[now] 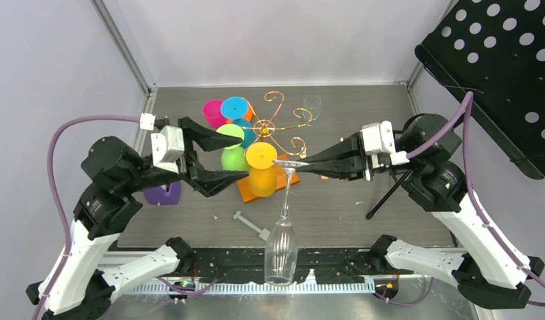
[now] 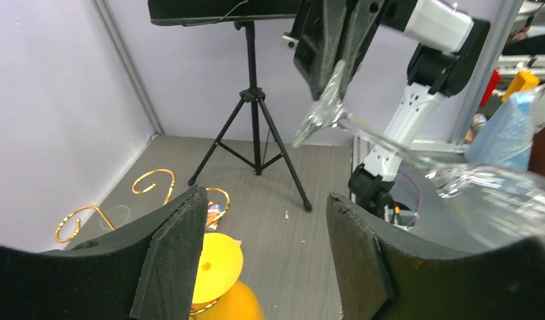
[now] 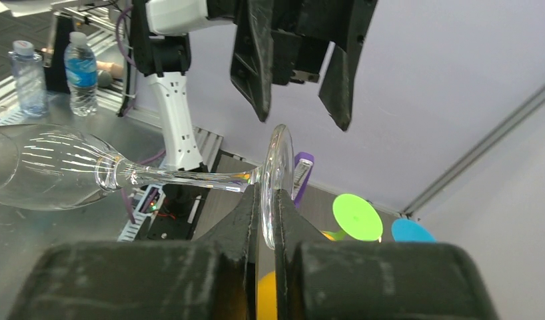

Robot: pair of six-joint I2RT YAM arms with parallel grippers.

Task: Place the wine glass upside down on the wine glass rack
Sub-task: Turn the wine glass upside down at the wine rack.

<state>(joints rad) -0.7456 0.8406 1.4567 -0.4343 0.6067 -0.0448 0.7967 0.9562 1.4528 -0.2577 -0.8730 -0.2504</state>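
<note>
Centre of frame: rack (image 1: 276, 123) on desk (image 1: 363, 107), cups (image 1: 261, 155) on its arms. Just left of rack, left tool (image 1: 244, 154); right of rack, right tool (image 1: 304, 165) pinching glass (image 1: 281, 247) foot, bowl toward bottom centre. Lower right, tripod (image 1: 383, 199).

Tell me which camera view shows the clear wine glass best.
Top external: the clear stemmed wine glass appears whole, foot pinched in the right hand, bowl toward the near edge. Right wrist shows the foot edge-on and the stem, with the bowl cropped. Left wrist shows only blurred parts.
</note>
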